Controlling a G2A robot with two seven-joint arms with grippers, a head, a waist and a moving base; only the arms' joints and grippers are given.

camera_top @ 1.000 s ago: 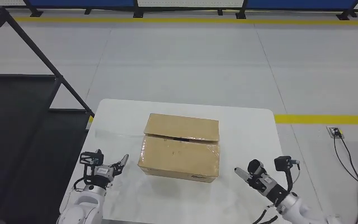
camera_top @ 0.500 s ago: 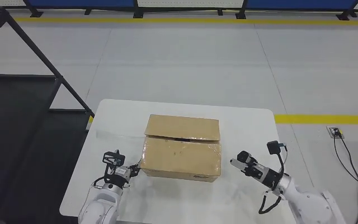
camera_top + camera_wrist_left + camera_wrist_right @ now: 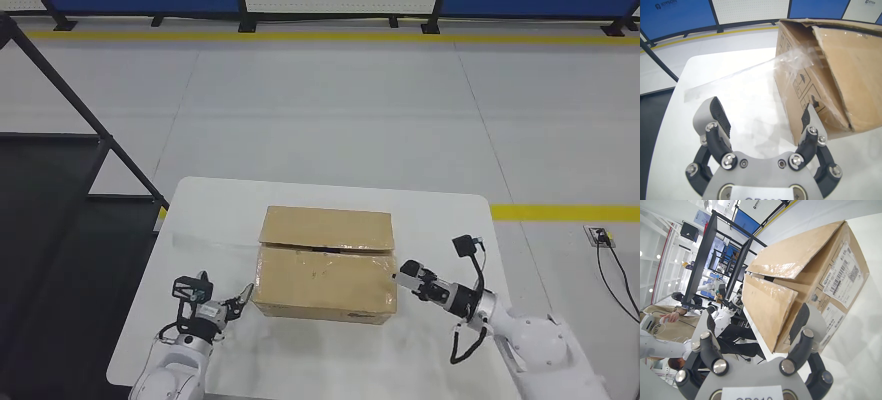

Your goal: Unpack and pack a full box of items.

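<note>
One white surface (image 3: 440, 215), one cardboard box (image 3: 325, 265). Left tool (image 3: 762, 106) at its 9 o'clock, right tool (image 3: 756, 313) at 3 — both spread apart.

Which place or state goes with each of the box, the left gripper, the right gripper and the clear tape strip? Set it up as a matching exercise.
1 cardboard box
2 left gripper
3 right gripper
4 clear tape strip

A trails from the box across the table
B open, at the box end with the shipping label
C top flaps folded down, a gap between them
D open, by the box end where the tape hangs

Pairs: 1-C, 2-D, 3-B, 4-A
</note>
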